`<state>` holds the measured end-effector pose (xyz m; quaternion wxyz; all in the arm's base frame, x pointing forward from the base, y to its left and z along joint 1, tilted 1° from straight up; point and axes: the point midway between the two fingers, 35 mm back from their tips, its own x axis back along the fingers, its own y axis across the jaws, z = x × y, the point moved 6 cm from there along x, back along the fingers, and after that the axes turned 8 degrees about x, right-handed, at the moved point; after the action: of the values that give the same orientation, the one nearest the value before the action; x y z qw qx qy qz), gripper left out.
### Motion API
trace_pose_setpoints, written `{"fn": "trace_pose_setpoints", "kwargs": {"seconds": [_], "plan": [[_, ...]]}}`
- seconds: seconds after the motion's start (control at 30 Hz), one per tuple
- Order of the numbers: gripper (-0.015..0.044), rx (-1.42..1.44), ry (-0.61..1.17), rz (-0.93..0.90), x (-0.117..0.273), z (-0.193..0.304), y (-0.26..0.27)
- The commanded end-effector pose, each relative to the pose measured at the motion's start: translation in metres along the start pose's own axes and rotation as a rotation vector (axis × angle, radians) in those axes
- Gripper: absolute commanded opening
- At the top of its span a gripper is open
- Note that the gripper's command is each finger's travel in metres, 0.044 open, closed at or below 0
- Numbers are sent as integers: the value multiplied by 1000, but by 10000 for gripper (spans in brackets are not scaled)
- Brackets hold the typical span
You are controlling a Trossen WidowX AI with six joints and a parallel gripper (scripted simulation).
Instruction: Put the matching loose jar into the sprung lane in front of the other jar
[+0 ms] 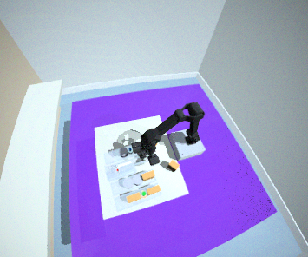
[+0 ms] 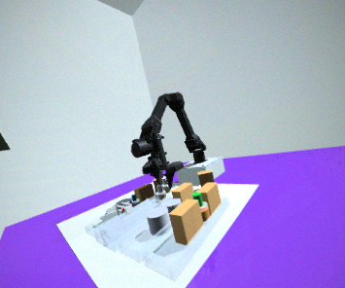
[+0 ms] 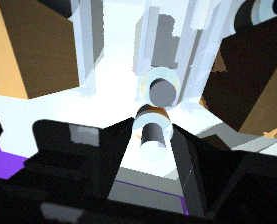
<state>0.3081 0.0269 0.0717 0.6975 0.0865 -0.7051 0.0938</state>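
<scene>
My gripper (image 3: 151, 124) (image 2: 162, 183) points down, shut on a pale jar (image 3: 152, 150) with a grey top and an orange-brown band. The matching-looking jar (image 3: 162, 91) stands just beyond the held one at the near end of the clear lane (image 3: 184, 75). The two jars look close together in the wrist view; whether they touch is unclear. The held jar looks roughly in line with the lane. Its base, the low front stop and the pusher plate cannot be made out. In the top view the arm hides the held jar.
Wooden blocks (image 3: 39, 55) (image 3: 259, 75) (image 2: 186, 223) (image 1: 173, 165) stand on both sides. A green-topped jar (image 1: 144, 194) (image 2: 197, 198) is between two blocks. Grey cylinders (image 2: 157, 222) stand in another lane. A blue-topped item (image 1: 130, 149) (image 2: 134, 198) is on the opposite side.
</scene>
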Motion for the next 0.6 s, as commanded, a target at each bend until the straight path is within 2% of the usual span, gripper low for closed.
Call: {"fn": "trace_pose_setpoints", "kwargs": {"seconds": [0.0, 0.57], "plan": [[0, -3, -32, 10, 4, -9, -2], [0, -3, -33, 10, 5, -16, -3]]}}
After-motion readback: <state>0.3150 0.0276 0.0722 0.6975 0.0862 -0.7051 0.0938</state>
